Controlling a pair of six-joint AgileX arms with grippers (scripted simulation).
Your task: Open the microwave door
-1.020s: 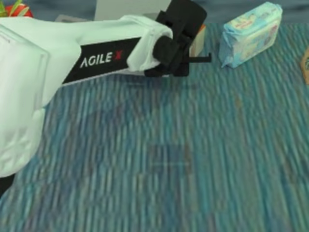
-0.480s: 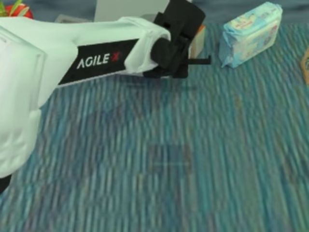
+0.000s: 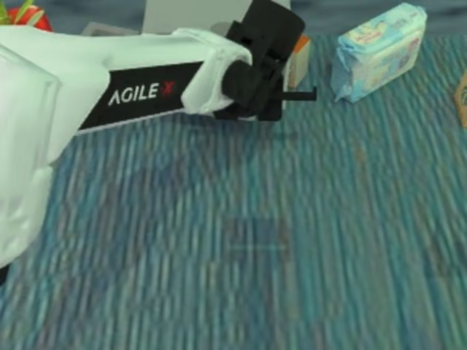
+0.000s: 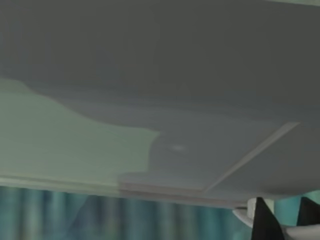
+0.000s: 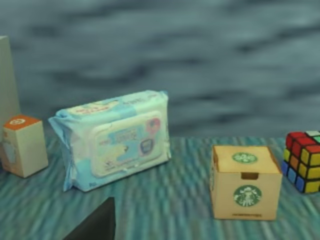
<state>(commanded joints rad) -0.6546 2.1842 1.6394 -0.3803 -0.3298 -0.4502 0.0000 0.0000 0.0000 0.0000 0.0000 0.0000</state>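
Our left arm (image 3: 124,95) has edged a touch toward the near side of the table since a second ago; the black wrist sits slightly lower in the top view, and the "AGILE X" lettering has slid a little to the left. Our left gripper (image 3: 303,93) is at the far edge of the table, right in front of the microwave (image 3: 190,14), whose pale top peeks out behind the arm. A thin dark finger (image 3: 299,94) pokes out to the right, but we cannot tell whether the fingers are apart or together, or whether they hold anything.

From the left wrist camera, the microwave door (image 4: 165,90) fills nearly the whole view as a grey slab, very close. Its lower edge hangs just above the teal tablecloth (image 3: 255,240).

Nothing else has shifted. The wet-wipes pack (image 3: 378,51) lies to the right of the gripper, near but apart. A small orange-topped box (image 3: 299,60) sits just beside the wrist, between it and the pack. The near half of the tablecloth is wide open. From the right wrist camera we see a brown coffee box (image 5: 245,182) and a puzzle cube (image 5: 304,161) further right. Our right gripper shows only a dark fingertip at the bottom left of that view.
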